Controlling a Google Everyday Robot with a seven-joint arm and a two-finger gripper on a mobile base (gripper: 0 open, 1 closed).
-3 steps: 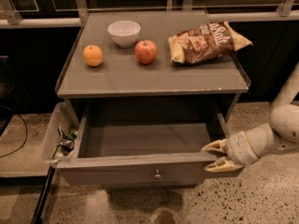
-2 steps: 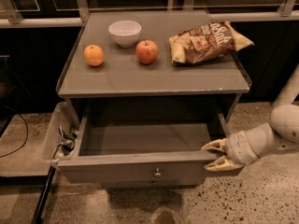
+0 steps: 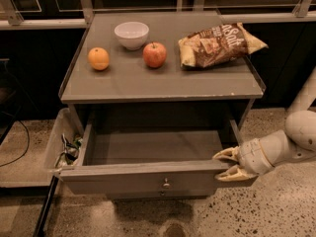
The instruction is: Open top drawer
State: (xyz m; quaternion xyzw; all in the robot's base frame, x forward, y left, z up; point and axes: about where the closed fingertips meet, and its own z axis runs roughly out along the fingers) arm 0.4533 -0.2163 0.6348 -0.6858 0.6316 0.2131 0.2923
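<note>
In the camera view, you see the top drawer [image 3: 123, 177] standing well out at lower centre, with nothing touching its knob [image 3: 166, 183]. The gripper [image 3: 220, 167] sits at lower right, fingers spread about the drawer's right front corner, probably so it can pull by that edge.

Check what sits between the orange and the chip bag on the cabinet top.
The red apple, seen in the camera view. The gripper is at the open top drawer's right front corner.

The gripper [image 3: 220, 167] hangs low right, jaws apart, pointing left.
</note>
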